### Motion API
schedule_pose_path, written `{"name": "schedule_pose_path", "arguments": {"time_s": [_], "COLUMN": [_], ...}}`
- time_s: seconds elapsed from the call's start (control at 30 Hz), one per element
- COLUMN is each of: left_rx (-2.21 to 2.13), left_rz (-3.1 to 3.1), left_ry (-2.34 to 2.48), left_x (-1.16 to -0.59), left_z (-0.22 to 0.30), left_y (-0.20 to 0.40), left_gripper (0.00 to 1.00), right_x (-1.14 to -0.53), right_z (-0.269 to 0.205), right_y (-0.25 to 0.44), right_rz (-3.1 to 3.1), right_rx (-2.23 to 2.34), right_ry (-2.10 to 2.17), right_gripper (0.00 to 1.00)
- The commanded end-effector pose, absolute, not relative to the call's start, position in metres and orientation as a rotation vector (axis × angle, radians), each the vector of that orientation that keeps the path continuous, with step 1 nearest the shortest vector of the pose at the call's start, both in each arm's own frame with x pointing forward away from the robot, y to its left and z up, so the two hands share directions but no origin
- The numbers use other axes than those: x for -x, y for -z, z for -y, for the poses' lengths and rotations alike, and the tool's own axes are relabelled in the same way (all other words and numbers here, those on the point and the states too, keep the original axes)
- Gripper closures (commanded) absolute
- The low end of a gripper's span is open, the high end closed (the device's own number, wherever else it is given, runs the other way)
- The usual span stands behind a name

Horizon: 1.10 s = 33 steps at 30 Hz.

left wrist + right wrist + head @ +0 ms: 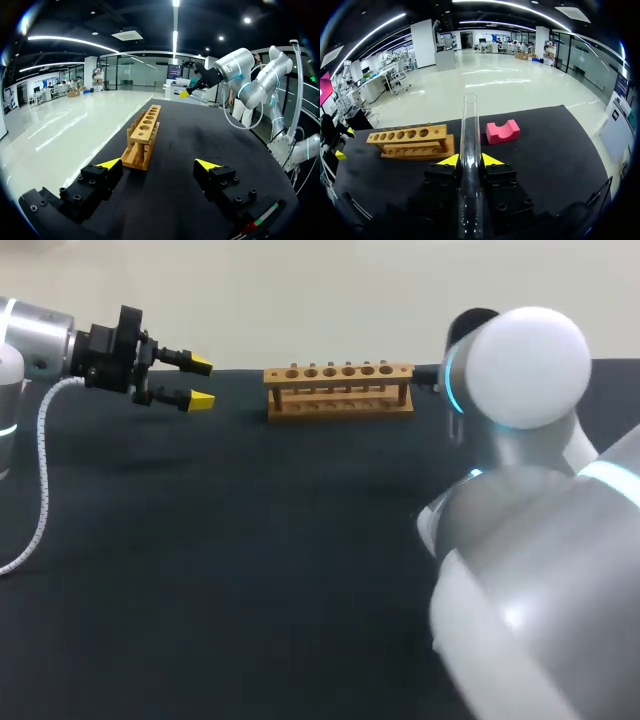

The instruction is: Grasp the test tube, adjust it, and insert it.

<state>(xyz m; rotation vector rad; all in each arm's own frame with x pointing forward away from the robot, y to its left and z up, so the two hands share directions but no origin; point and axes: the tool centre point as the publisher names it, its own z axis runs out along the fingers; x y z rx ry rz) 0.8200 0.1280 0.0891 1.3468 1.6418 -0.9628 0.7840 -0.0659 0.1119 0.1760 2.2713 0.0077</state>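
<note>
A clear glass test tube (468,125) stands between the yellow tips of my right gripper (470,160), which is shut on it; the tube points out ahead of the fingers. The wooden test tube rack (412,141) lies ahead and to one side, with several empty holes on top. In the head view the rack (340,390) stands at the table's far edge, and my right arm (520,370) hides its own gripper and the tube. My left gripper (202,383) hovers left of the rack, open and empty. From the left wrist, the rack (142,135) lies just ahead of the open left gripper (159,164).
A pink block (502,131) with a curved notch sits on the black table (250,540) beside the rack's end. My right arm's bulk (540,590) fills the near right of the head view. My right arm (235,65) shows beyond the rack's far end.
</note>
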Motion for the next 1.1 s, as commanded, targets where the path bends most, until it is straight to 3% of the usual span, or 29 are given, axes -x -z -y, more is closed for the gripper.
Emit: {"name": "schedule_pose_path", "arguments": {"time_s": [0.03,0.57,1.1], "left_rx": [-1.348,-1.348,-1.348], "left_rz": [-1.637,-1.637,-1.637], "left_ry": [0.964,0.964,0.964], "left_x": [-0.82,-0.82,-0.82], "left_z": [-0.129,-0.129,-0.129], "left_y": [-0.088,-0.088,-0.088], "left_gripper": [0.0,0.0,0.0], "right_x": [-0.778,-0.787,-0.789], "right_z": [0.046,-0.016,-0.045], "right_y": [-0.116,-0.117,-0.113], "right_rz": [-2.26,-2.255,-2.276], "right_rx": [-0.212,-0.172,-0.132], "right_ry": [0.047,-0.053,-0.131], "right_gripper": [1.0,1.0,1.0]}}
